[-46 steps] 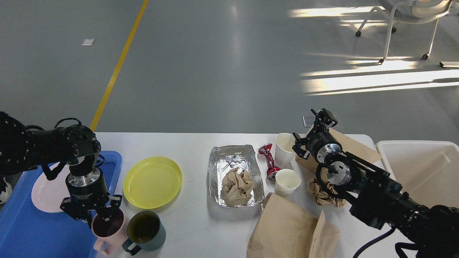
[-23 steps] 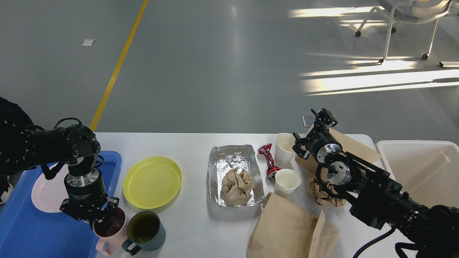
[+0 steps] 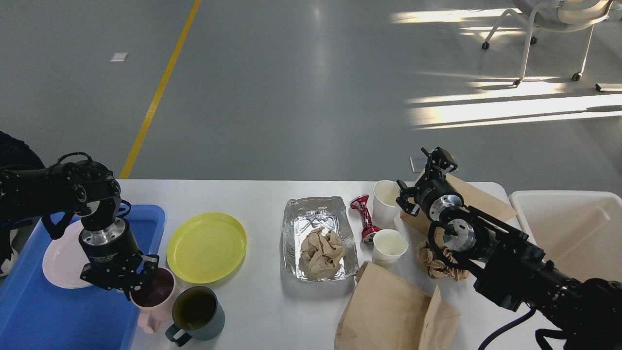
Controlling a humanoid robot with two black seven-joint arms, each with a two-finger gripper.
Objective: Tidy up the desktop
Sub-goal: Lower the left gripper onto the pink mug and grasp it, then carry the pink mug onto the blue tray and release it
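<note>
The white desktop carries dishes on the left and litter on the right. My left gripper points down at the front left, shut on the rim of a pink mug beside the blue tray. A dark green mug stands right of the pink one. My right gripper hovers open at the back right, next to a paper cup and above a brown paper bag, with nothing between its fingers.
A pink plate lies in the blue tray. On the desktop are a yellow plate, a foil tray holding crumpled paper, a crushed red can, a second cup, a paper ball, another bag. An off-white bin stands at the right.
My left arm has drawn back to the left and its gripper has closed in on the pink mug's rim; the mug has shifted slightly up and right. The right arm has not moved.
</note>
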